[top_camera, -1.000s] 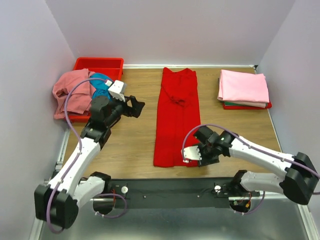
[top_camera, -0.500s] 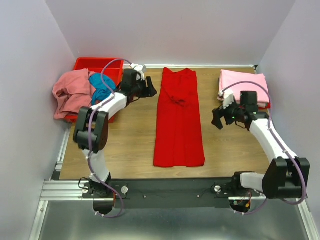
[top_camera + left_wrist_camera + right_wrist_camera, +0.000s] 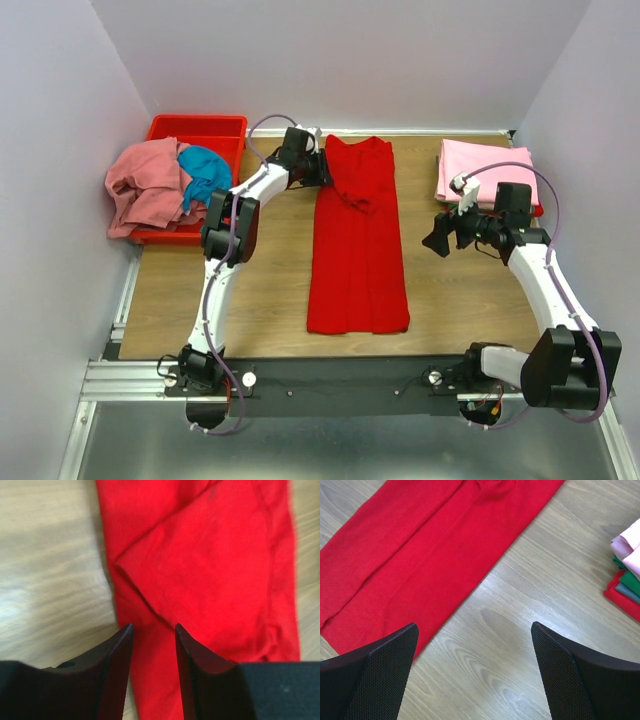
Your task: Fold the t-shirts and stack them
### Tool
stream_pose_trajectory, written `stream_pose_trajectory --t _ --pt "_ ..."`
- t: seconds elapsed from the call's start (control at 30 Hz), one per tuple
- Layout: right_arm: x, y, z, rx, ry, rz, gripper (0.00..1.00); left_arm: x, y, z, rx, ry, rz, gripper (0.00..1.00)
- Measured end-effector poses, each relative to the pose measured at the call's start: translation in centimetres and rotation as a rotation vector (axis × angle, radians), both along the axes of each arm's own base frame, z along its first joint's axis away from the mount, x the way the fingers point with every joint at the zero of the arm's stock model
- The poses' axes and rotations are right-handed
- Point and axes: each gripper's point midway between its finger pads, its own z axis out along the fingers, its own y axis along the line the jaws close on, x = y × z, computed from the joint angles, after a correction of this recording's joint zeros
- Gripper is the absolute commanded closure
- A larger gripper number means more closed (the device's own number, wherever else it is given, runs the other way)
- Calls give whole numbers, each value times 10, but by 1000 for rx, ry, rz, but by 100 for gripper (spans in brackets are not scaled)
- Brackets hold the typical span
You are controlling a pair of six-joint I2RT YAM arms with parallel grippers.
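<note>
From above, 1 red t-shirt [image 3: 358,240] lies flat on the table [image 3: 260,290], with the left gripper [image 3: 322,168] at its far left corner and the right gripper [image 3: 438,240] between it and the folded stack [image 3: 485,172]. Left wrist: 2 jaws narrowly apart over red cloth. Right wrist: jaws wide above the table.

The table [image 3: 265,290] is pale wood-grain with a faint sheen. The red t-shirt [image 3: 358,250] is soft matt cloth. The bin [image 3: 205,127] is smooth red plastic. The right fingers [image 3: 382,675] carry dark, mesh-textured pads.

Red bin [image 3: 200,122] at wooden table [image 3: 260,285] corner
</note>
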Motion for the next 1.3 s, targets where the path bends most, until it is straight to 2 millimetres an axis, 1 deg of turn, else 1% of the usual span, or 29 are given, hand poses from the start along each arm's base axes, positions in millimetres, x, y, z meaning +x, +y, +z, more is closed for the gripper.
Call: stream_pose_trajectory --t 0.03,0.13,0.17,0.23,0.47,0.63,0.83,1.13,1.3 --pt "0 0 0 3 0 1 0 -1 -3 -7 3 21 -2 56" --pt "0 -1 0 9 0 0 0 3 -6 -3 9 26 -1 59" --pt "0 -1 1 11 1 0 0 3 -6 -3 14 30 1 63" --pt "0 -2 1 15 2 -3 0 2 -6 -2 24 42 2 65" --pt "-1 -3 5 28 -8 -8 0 1 5 -11 80 66 41 65" --pt "-1 -4 7 34 -14 -9 0 5 9 -11 113 50 66 64" --pt "-2 -4 8 44 -15 -4 0 4 11 -9 143 55 60 64" --pt "-1 -7 8 47 -15 -13 0 5 18 -12 166 59 77 64" --pt "-1 -9 9 50 -17 -18 0 2 27 -14 161 53 93 62"
